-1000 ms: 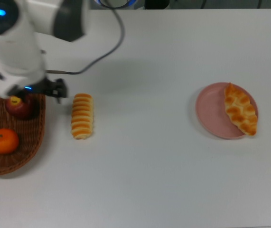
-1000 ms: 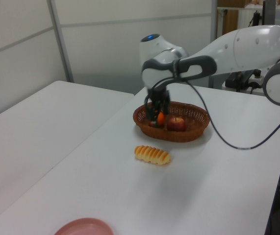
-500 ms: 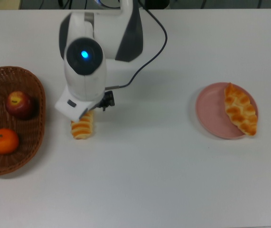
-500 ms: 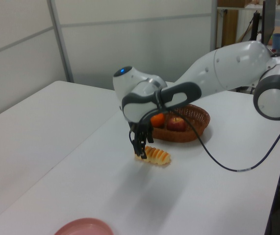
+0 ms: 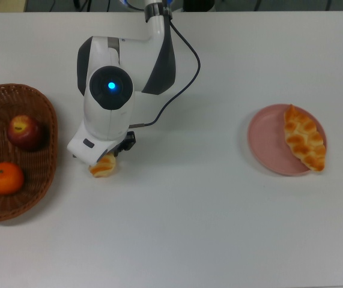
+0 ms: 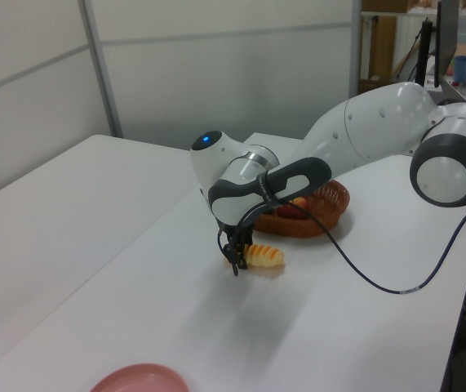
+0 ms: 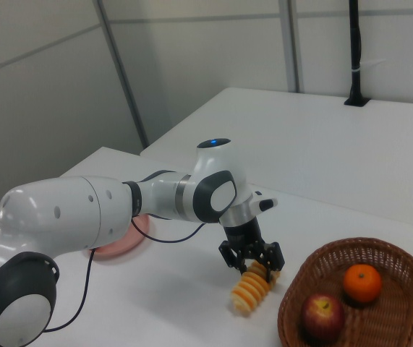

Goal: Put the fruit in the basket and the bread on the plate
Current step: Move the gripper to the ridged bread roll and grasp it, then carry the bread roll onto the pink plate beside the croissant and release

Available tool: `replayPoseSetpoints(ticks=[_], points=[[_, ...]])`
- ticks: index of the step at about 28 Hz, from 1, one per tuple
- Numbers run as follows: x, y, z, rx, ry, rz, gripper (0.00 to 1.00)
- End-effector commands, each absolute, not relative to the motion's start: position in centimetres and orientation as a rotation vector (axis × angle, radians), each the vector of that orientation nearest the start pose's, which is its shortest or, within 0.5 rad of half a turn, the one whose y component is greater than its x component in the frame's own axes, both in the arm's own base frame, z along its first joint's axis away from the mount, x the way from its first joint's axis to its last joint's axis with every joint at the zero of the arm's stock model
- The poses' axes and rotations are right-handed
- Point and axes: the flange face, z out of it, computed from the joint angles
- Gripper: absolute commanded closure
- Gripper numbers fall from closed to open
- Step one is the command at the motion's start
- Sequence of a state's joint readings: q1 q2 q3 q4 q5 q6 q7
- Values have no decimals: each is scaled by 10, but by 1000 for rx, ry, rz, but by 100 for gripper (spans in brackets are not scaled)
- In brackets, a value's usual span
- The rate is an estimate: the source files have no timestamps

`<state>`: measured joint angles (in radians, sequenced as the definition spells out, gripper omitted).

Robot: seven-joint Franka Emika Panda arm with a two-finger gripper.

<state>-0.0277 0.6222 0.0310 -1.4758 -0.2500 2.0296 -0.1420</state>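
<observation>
Tool [image 7: 252,262] fingers apart, astride ridged golden roll [image 7: 249,288]; woven wicker basket [image 7: 390,259] nearby.

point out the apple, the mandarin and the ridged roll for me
apple [image 5: 24,132], top view, on its dark red side
mandarin [image 5: 5,178], top view, at the middle of its orange skin
ridged roll [image 7: 249,290], right view, on its ribbed top, below the end effector [image 7: 252,261]

No readable text, labels, brands, numbers or signs in any of the three views.
</observation>
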Motion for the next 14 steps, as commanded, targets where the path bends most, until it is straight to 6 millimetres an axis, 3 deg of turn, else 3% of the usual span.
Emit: replayPoseSetpoints(ticks=[1,8,13,14], points=[[706,-15,314,-3321,-323,78,100],[711,-10,353,-3303,-270,-23,100],[709,5,381,-3283,-266,-91,100],[709,15,389,-3272,-265,-115,100]])
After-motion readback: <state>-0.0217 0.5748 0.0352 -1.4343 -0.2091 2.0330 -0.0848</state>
